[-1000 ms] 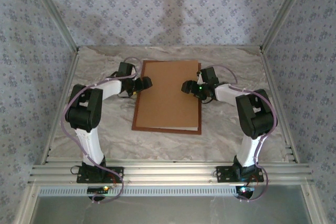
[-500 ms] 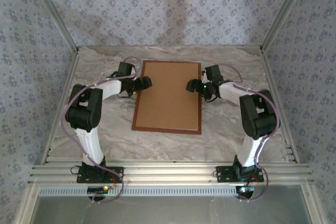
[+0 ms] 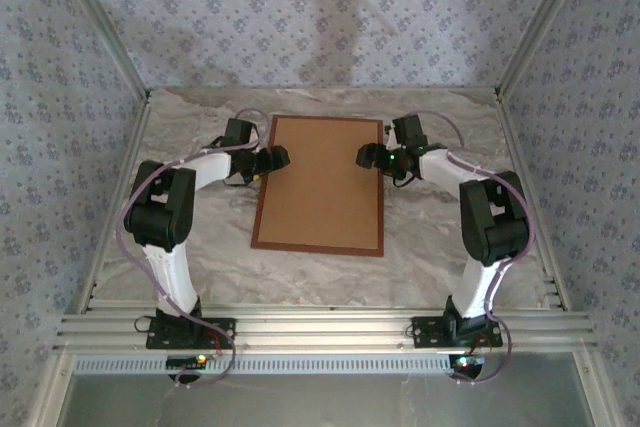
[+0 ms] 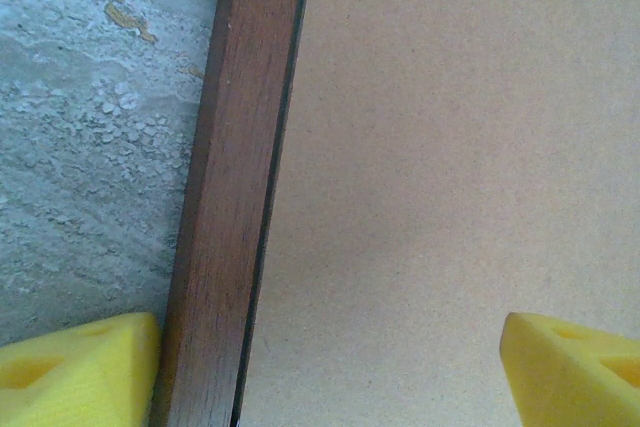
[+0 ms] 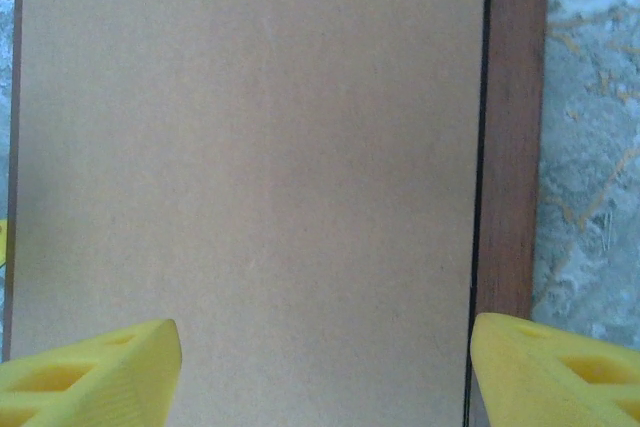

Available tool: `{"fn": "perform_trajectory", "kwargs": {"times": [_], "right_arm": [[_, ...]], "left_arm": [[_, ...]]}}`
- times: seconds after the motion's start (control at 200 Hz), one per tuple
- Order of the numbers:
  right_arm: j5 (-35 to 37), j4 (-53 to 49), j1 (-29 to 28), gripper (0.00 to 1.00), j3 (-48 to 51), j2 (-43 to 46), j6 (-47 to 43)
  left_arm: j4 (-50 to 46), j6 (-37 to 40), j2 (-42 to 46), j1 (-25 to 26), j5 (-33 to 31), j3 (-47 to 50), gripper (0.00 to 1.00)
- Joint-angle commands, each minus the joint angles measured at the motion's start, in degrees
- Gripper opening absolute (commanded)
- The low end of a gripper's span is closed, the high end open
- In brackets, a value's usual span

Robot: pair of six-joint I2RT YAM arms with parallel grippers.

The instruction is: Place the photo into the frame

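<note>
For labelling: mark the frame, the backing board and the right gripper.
frame point(image 4: 235, 197), left wrist view, on its wooden left rail.
backing board point(image 3: 322, 182), top view, on its brown middle.
right gripper point(image 5: 322, 372), right wrist view, midway between its yellow fingertips.

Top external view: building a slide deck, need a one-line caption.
Open left gripper and right gripper flank the frame, backing board up, on the marbled table.

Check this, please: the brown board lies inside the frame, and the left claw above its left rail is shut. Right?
No: the left claw is open. The left wrist view shows its fingers far apart, astride the left rail of the frame. The brown board lies inside the frame.
</note>
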State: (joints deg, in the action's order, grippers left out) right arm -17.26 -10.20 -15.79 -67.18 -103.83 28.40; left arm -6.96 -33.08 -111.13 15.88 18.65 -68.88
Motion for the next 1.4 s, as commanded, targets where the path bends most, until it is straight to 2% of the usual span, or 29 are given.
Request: {"fn": "perform_trajectory", "kwargs": {"times": [0.0,0.385,0.605,0.855,1.159,1.269,1.399], "right_arm": [[1.9,-3.0,-0.3,0.78,-4.0,-2.9,-3.1],[4.6,-6.9,-0.5,0.78,-9.8,-8.8,-7.4],[1.3,-6.2,-1.3,0.76,-8.8,-9.6,-7.2],[-7.1,-2.4,-1.9,0.74,-5.5,-7.7,-4.5],[-12.8,2.0,-3.2,0.69,-0.1,-4.6,1.7],[-13.1,3.1,-4.3,0.69,2.1,-4.0,2.8],[-10.5,0.3,-4.7,0.69,0.2,-4.2,-0.2]], "left_arm": [[0.2,0.2,-1.1,0.2,0.7,-1.3,0.88],[-0.8,0.7,-1.7,0.2,0.7,-2.2,0.88],[-0.9,0.8,-2.2,0.3,1.1,-2.5,0.88],[-0.1,0.1,-1.9,1.3,2.6,-1.7,0.88],[5.1,-2.7,3.8,2.1,3.8,6.7,0.88],[6.7,-3.5,6.6,2.0,2.5,10.1,0.88],[7.7,-3.8,8.8,2.0,1.0,13.2,0.88]]}}
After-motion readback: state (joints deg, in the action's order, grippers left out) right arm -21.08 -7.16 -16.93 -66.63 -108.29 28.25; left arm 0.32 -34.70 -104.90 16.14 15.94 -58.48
